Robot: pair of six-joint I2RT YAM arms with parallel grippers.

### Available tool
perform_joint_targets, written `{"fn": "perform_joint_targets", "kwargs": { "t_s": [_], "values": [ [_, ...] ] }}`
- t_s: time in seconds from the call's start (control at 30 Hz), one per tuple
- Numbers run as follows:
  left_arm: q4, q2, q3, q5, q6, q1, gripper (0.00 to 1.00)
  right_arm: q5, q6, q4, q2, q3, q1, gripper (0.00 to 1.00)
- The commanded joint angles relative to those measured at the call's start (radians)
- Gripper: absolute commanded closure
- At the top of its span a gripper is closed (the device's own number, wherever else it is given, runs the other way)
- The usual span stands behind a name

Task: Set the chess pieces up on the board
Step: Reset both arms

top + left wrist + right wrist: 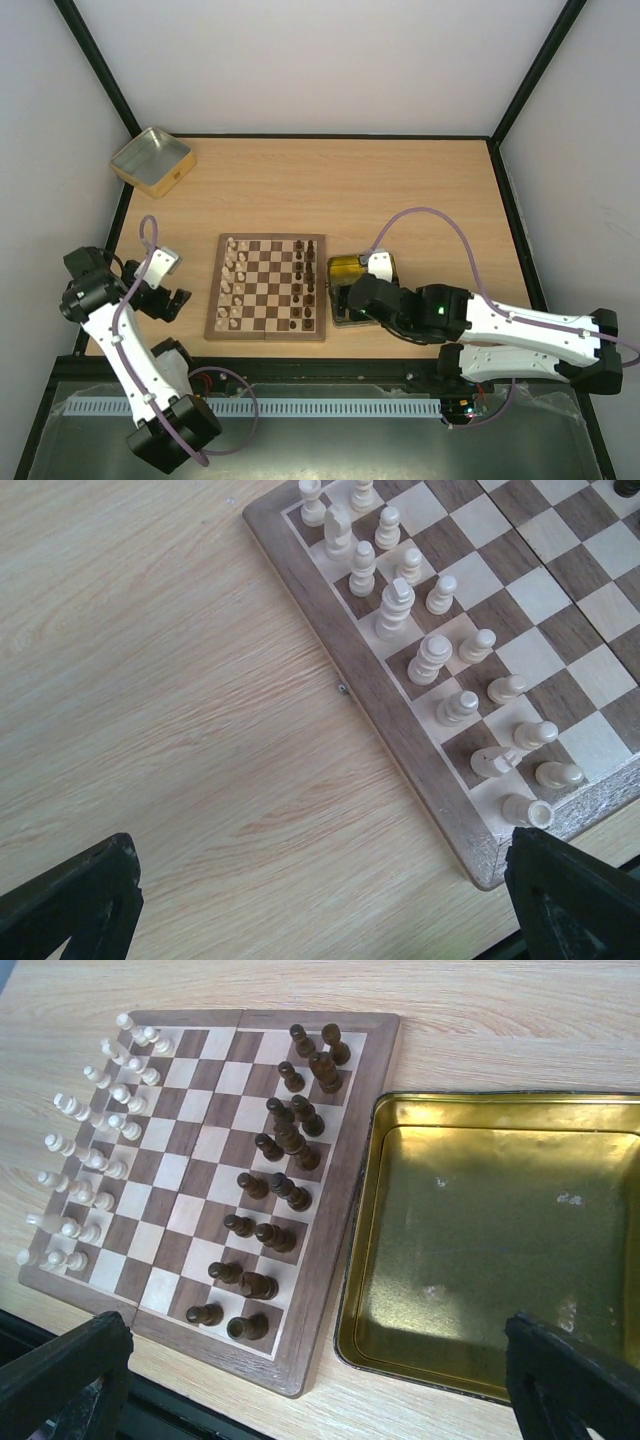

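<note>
The board (266, 335) lies flat at the table's near middle. Cream chess pieces (233, 285) fill its two left files and dark brown pieces (304, 285) its two right files. My left gripper (175, 300) is open and empty over bare table just left of the board. In the left wrist view (320, 900) the board's rim (370, 690) and cream pieces (395, 608) show. My right gripper (345, 300) is open and empty over the gold tin. The right wrist view (320, 1390) shows the board (345, 1160), dark pieces (285, 1140) and cream pieces (95, 1125).
The yellow-gold tin (350, 270) sits against the board's right side, and its inside (500, 1240) holds nothing. A gold square tin (152, 160) stands at the far left corner. The table's near edge runs just below the board. Black frame posts bound the table.
</note>
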Motion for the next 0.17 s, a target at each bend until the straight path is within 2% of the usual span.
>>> {"fn": "perform_joint_targets", "kwargs": {
  "t_s": [0.0,0.13],
  "values": [
    [-0.03,0.024,-0.005,0.017,0.018,-0.003,0.01,0.026,-0.028,-0.024,-0.007,-0.005,-0.004,0.02],
    [-0.028,0.004,-0.008,0.017,0.024,-0.003,0.01,0.025,-0.034,-0.017,-0.008,-0.002,-0.004,0.02]
  ]
}}
